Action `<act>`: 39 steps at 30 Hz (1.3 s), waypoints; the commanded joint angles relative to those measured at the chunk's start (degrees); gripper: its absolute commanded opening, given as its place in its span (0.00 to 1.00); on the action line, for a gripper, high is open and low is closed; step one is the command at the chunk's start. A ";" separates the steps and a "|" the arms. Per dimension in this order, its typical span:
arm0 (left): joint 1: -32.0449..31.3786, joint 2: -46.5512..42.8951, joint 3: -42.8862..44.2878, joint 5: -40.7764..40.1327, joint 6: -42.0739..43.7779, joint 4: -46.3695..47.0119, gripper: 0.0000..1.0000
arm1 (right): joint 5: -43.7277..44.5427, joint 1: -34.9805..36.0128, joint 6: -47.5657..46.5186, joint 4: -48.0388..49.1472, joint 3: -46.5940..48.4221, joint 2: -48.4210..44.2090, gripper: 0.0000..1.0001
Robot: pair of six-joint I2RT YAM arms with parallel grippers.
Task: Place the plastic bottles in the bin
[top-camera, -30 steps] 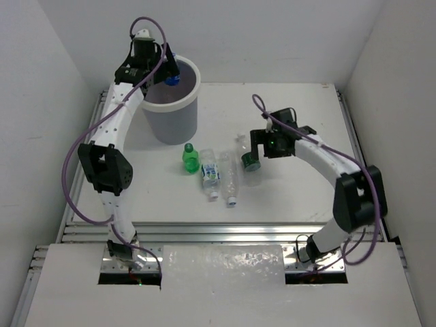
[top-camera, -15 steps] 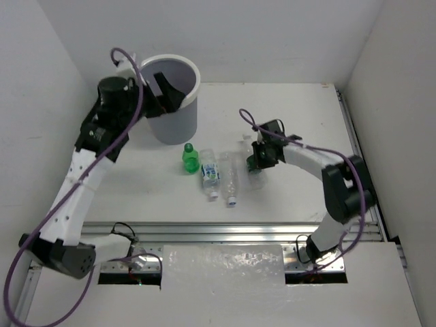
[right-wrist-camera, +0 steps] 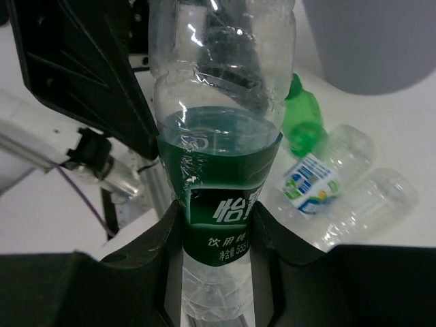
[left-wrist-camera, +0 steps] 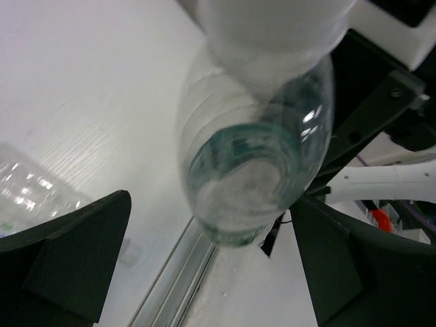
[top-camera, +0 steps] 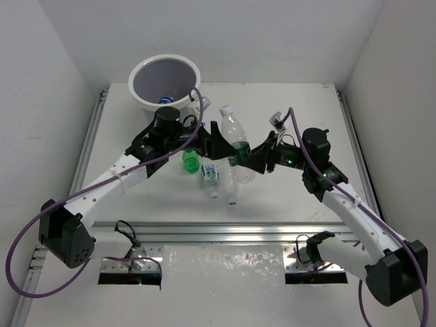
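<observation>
We found the right tool clamped on a clear plastic bottle with a dark-green label, fingers gripping at the label band. The bottle was lifted off the white bench at the middle of the overhead frame. The left tool stood wide and held nothing, just left of that bottle and facing it. In the left wrist view the bottle showed nearly end-on between the two spread fingers; we could not tell whether either touched it. Overhead, its long axis ran from the white cap at upper left down toward the right tool at lower right.

The round grey-lavender plastic bin with a thick white rim sat at the upper left with a blue-capped bottle inside. The left arm was the nearer to it, so we judged a hand-over likely. A small green bottle, a clear bottle with a blue-white label and a bare clear bottle lay on the bench just below.
</observation>
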 commanded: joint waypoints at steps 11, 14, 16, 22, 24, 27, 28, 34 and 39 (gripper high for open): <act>-1.77 -2.54 5.56 2.55 -3.22 11.76 0.00 | -10.88 0.18 6.63 5.83 2.83 -2.39 0.98; -1.25 -0.62 17.22 -25.11 0.40 -5.08 0.00 | 7.72 -0.18 2.50 -4.18 3.53 -5.65 0.99; 0.33 1.32 23.15 -44.92 0.94 -17.05 0.00 | 18.71 -0.18 2.75 -13.68 4.67 -6.18 0.99; 15.79 12.80 40.10 -54.00 2.08 -25.08 0.00 | 30.98 0.00 5.04 -24.16 7.31 1.36 0.99; 18.51 16.78 44.16 -54.89 2.70 -27.53 0.01 | 31.25 0.17 5.48 -24.96 7.83 5.13 0.99; 21.07 24.69 51.20 -54.98 3.67 -30.09 0.14 | 32.21 1.74 5.74 -26.10 9.85 10.94 0.99; 22.29 28.19 54.08 -53.42 4.11 -30.87 0.18 | 34.48 2.62 5.57 -26.45 11.34 14.09 0.98; 23.54 32.71 57.99 -49.80 4.11 -31.94 0.80 | 39.24 8.52 5.39 -27.25 18.20 26.49 0.97; 23.54 24.56 51.40 -47.60 4.28 -29.83 1.00 | 43.11 11.94 6.45 -27.86 21.19 38.26 0.94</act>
